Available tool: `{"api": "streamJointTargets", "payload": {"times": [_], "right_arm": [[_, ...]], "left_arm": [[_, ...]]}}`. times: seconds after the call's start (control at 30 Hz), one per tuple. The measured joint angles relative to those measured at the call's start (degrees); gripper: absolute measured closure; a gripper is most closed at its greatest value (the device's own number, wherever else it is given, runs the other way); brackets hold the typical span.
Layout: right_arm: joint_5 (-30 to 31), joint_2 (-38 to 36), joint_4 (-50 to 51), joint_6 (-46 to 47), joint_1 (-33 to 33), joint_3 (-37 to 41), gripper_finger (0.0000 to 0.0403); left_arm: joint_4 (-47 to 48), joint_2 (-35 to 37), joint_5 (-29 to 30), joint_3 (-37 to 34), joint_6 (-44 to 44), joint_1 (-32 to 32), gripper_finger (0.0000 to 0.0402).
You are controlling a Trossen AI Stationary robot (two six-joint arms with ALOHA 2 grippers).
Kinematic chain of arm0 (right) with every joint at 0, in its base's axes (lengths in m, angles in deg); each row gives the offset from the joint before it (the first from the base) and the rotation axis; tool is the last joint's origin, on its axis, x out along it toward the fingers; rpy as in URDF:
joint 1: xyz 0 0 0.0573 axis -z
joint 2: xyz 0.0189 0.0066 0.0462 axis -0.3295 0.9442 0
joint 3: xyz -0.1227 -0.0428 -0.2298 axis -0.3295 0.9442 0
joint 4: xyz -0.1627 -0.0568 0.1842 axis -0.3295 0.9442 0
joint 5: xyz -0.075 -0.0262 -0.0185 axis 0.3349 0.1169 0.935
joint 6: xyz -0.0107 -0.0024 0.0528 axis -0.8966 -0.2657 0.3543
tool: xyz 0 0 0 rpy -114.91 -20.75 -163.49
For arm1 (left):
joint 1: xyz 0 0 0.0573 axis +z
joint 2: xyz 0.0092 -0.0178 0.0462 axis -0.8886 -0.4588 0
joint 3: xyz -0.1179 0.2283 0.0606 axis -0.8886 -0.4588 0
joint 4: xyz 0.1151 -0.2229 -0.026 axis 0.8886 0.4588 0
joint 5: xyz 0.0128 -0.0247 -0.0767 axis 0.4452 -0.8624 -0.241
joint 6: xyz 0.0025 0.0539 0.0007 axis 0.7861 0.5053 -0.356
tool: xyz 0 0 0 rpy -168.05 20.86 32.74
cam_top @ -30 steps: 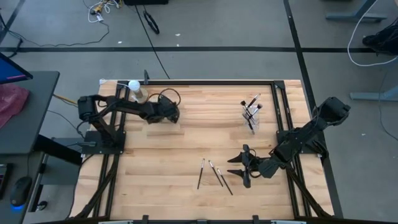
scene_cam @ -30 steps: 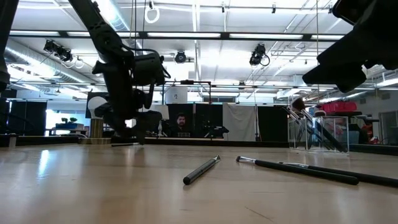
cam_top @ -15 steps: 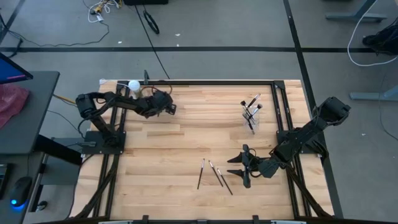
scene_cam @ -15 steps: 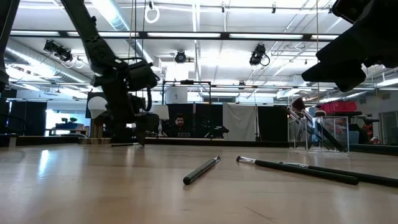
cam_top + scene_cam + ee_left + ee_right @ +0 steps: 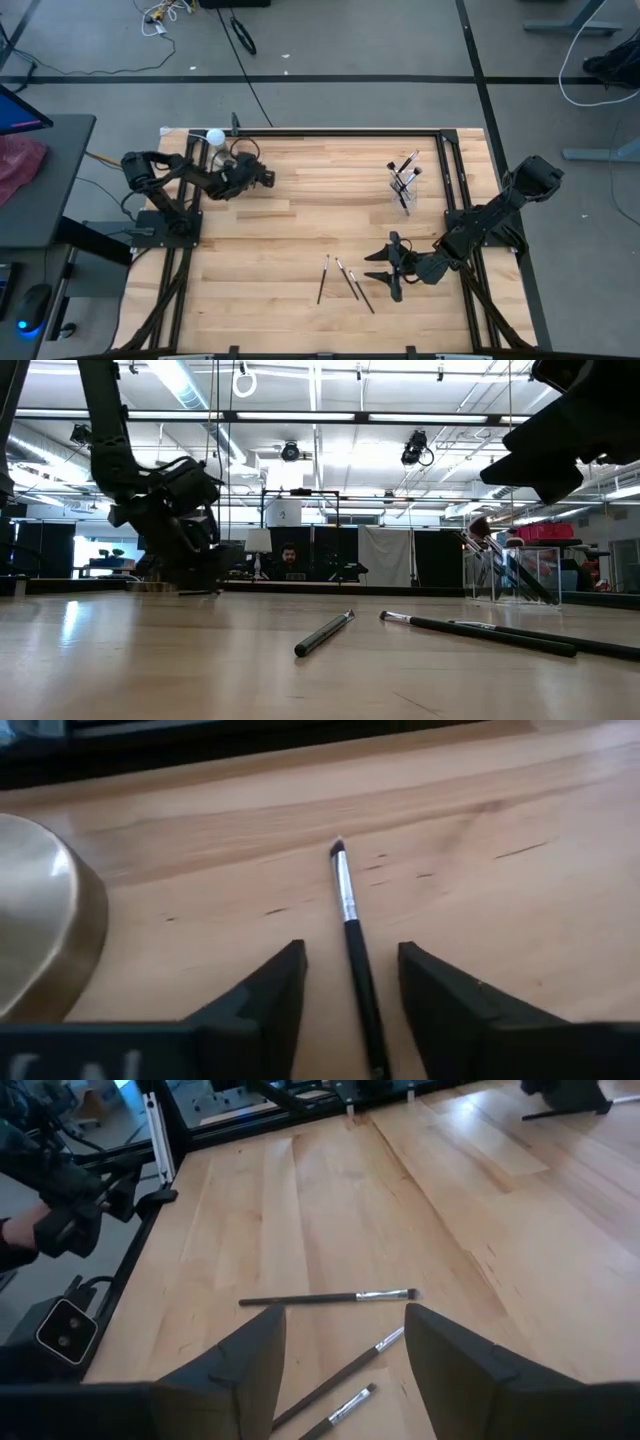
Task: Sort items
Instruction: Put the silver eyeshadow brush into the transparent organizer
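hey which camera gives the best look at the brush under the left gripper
The left wrist view: the brush lies on the wood between the left gripper's open fingers, silver ferrule and dark tip clear. In the high view the left arm hides it, and the low view shows only a thin dark part of it. The right wrist view shows it only as a thin dark stick at the top right.

two dark, near-black jointed arms, each built of slim tubular links joined by bulkier rounded housings. the left arm [image 5: 185,175] rises from a black base plate on dark rails at the desk's edge; a thin black cable loops over its forward link. the right arm [image 5: 500,215] has a blocky, rounded shoulder housing and a thicker forearm. left gripper [image 5: 350,995]: two matte black wedge-shaped fingers [image 5: 265,1005] tapering to blunt tips, set on a flat black bar bearing pale lettering, only partly visible. right gripper [image 5: 340,1355]: the same matte black wedge fingers [image 5: 250,1365] with smooth bevelled faces.
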Motion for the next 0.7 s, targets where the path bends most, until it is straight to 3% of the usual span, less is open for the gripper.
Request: {"api": "streamJointTargets", "payload": {"times": [0.3,0.47,0.7], "right_arm": [[-0.01,0.0,-0.9,-1.44,0.44,-0.01,0.0195],[-0.02,0.0,-0.88,-1.45,0.44,-0.01,0.0195],[-0.04,0.0,-0.85,-1.45,0.42,-0.01,0.0195]], "left_arm": [[-3.86,-3.16,3.29,-1.4,2.51,-2.17,0.034],[-4.31,-3.21,2.0,-1.49,4.2,-2.65,0.0383],[-5.44,-2.98,-1.04,-1.49,4.48,-6.33,0.0386]]}}
